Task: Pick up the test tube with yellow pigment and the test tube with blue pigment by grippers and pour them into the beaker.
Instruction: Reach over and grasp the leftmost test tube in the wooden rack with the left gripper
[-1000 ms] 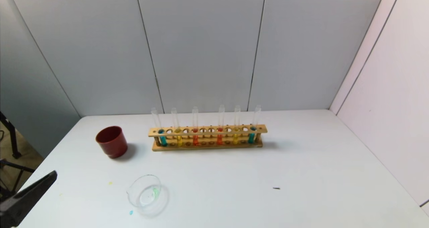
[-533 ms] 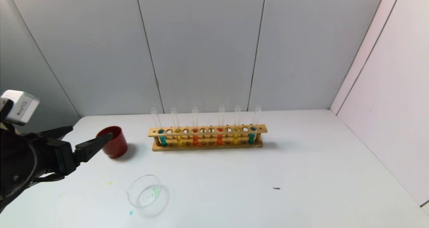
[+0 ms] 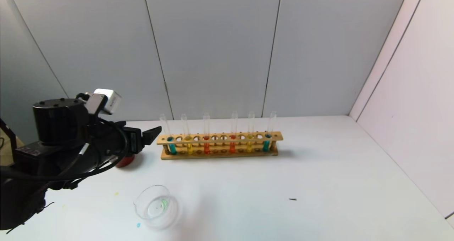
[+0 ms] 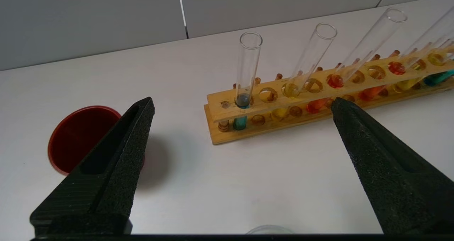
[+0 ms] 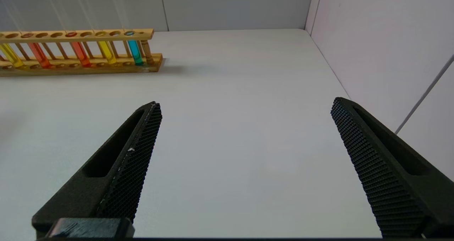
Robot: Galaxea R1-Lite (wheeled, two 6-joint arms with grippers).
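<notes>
- Two blue tubes in rack (image 3: 220, 137); the test tube with blue pigment (image 4: 245, 74) stands upright ahead of left gripper (image 4: 241, 106), fingers spread, empty.
- Right gripper (image 5: 244, 106) spread, parked well apart.

The rack (image 3: 220, 144) stands just ahead and right of the left gripper (image 4: 241, 104); the cup (image 4: 76, 138) below it; the beaker (image 3: 155, 205) nearer, on the table (image 3: 319, 184).
</notes>
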